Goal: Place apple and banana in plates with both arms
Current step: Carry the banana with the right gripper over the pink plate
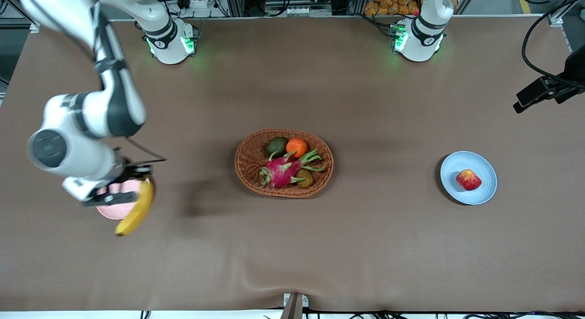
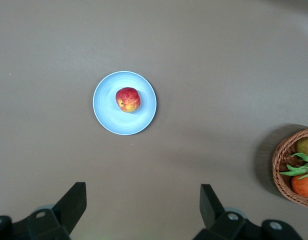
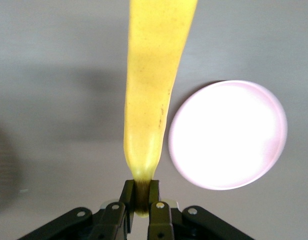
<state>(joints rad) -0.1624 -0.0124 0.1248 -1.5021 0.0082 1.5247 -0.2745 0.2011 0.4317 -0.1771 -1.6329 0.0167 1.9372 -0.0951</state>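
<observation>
The yellow banana (image 1: pixel 136 209) (image 3: pixel 154 85) hangs in the air from its dark tip, with my right gripper (image 1: pixel 137 172) (image 3: pixel 140 187) shut on that tip. It hangs just beside the pale pink plate (image 1: pixel 116 211) (image 3: pixel 229 135), on the side toward the basket. The right hand hides part of that plate in the front view. The red apple (image 1: pixel 468 179) (image 2: pixel 128 99) lies in the light blue plate (image 1: pixel 484 166) (image 2: pixel 109 115) toward the left arm's end of the table. My left gripper (image 2: pixel 142 190) stands open and holds nothing, high over the bare table near the blue plate.
A brown wicker basket (image 1: pixel 242 159) (image 2: pixel 280 170) sits mid-table with a magenta dragon fruit (image 1: pixel 279 170), an orange (image 1: pixel 297 146), a green fruit (image 1: pixel 276 146) and a small brown fruit (image 1: pixel 305 178). Brown cloth covers the table.
</observation>
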